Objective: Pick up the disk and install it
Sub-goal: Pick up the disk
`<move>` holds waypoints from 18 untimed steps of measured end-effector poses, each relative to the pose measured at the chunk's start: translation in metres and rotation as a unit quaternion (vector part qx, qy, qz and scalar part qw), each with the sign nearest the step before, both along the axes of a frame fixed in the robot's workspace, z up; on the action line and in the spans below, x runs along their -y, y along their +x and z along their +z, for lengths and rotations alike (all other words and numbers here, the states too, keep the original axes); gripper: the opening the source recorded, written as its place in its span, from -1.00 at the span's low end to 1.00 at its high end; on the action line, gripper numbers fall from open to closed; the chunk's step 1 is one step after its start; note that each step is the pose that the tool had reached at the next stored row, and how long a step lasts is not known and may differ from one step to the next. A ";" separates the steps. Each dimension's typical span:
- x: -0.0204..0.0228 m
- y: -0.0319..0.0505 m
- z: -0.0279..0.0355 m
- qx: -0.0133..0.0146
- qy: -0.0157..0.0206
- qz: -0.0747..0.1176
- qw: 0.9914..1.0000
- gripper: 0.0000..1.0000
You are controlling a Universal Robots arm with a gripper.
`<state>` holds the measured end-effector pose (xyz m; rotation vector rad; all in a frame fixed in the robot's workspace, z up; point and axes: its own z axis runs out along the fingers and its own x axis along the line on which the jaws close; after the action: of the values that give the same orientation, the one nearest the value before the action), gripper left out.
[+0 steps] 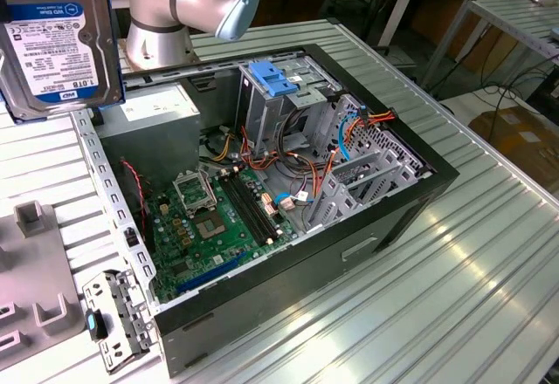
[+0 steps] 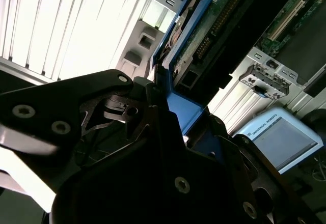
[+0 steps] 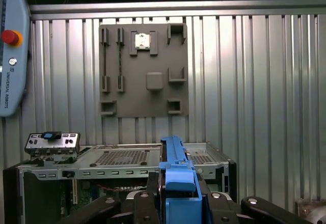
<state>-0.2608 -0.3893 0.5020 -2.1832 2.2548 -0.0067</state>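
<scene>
**Tool**: black fingers closed on the blue plastic frame of the disk, one on each side. The disk is gripped and held in the air, touching nothing else.

**Disk, by view:** both wrist views show it edge-on, as a blue strip between the fingers. The second wrist view adds its circuit-board underside. The exterior view gives the white labelled face.

**Below the tool:** open computer case lying on its side on the ribbed metal surface. The exterior view looks into it, showing the green motherboard, orange and red cables, and a light-blue bracket on the drive cage.

**Beyond the case:** grey fixture plate lying flat on the surface, seen whole in the first wrist view.

**Beside the case:** loose metal panel with a blue clip.

**Well apart:** teach pendant.
</scene>
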 end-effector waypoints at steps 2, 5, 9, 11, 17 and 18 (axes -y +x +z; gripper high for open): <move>0.0003 0.0054 -0.0001 0.000 0.000 0.000 1.000 -0.25; 0.0005 0.0126 -0.0002 0.000 0.000 0.000 1.000 -0.25; 0.0007 0.0228 -0.0004 0.000 0.000 0.000 1.000 -0.25; 0.0009 0.0270 -0.0004 0.000 0.000 0.000 1.000 -0.25; 0.0012 0.0413 -0.0005 0.000 0.000 0.000 1.000 -0.25; 0.0013 0.0442 -0.0006 0.000 0.000 0.000 1.000 -0.25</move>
<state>-0.2167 -0.3906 0.5014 -2.1833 2.2550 -0.0068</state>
